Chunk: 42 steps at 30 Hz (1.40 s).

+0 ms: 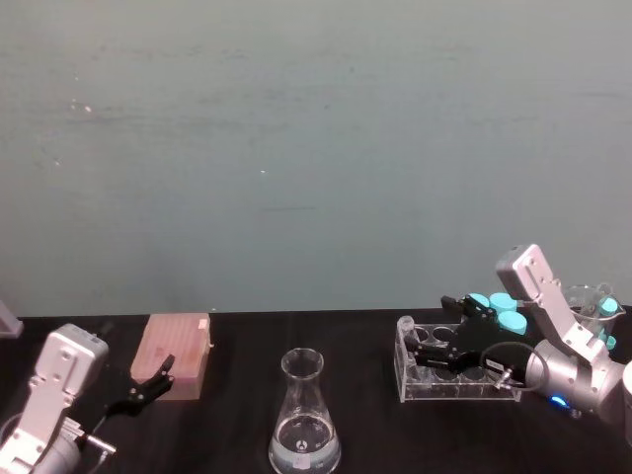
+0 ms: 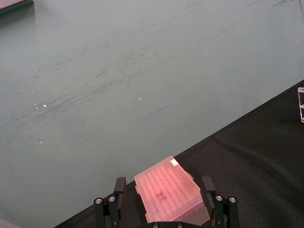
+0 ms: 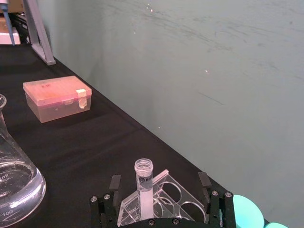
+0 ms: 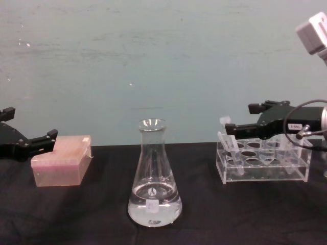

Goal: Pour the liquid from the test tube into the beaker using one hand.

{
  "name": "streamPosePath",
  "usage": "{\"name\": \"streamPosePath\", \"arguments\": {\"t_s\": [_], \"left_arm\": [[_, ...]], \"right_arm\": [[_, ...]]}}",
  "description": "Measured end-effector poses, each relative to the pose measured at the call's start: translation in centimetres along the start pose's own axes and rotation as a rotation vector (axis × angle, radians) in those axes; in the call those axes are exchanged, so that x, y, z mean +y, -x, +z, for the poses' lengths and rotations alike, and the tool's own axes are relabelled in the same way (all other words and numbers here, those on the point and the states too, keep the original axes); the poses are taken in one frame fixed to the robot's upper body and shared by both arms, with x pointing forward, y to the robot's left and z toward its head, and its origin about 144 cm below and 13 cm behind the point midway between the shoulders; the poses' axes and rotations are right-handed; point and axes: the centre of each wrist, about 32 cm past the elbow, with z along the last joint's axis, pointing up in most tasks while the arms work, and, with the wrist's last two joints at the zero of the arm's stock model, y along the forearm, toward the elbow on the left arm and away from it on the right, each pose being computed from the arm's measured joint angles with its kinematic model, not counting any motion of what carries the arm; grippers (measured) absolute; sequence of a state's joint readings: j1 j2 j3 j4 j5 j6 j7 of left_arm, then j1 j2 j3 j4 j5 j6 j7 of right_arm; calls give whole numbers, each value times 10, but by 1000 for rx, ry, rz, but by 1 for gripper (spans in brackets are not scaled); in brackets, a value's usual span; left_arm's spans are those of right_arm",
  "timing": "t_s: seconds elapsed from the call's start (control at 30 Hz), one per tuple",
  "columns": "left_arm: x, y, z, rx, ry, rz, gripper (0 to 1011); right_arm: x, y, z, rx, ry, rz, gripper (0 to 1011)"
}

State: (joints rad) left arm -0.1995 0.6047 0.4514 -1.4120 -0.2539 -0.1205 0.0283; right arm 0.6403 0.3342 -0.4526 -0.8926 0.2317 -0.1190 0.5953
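Your conical flask (image 4: 153, 168), clear liquid (image 4: 153, 205) pooled in its base, stands well left of your right gripper (image 3: 159, 179). The acrylic rack (image 4: 263, 171) sits just under that claw. The claw is spread wide, gripping nothing; the small test tube (image 3: 144, 183) stands between its fingers, touching neither. Your left gripper (image 2: 164, 183), open, flanks the pink tip box (image 2: 166, 197).

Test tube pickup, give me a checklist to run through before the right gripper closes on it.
1. Right gripper open: ok.
2. Test tube between its fingers: ok.
3. Tube seated in the rack's end hole: ok.
4. Tube filled: cannot tell.
5. Beaker upright, mouth uncovered: ok.
6. Left gripper parked by the pink box, away from the beaker: ok.
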Motion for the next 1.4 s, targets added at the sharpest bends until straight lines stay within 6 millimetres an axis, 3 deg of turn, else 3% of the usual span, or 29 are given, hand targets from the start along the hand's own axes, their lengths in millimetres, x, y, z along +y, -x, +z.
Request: {"name": "streamPosePath", "arguments": {"t_s": [1.4], "left_arm": [[0,0,0,0,0,0,1000]], "right_arm": [[25,-1,-6,12,45,59,1002]]}}
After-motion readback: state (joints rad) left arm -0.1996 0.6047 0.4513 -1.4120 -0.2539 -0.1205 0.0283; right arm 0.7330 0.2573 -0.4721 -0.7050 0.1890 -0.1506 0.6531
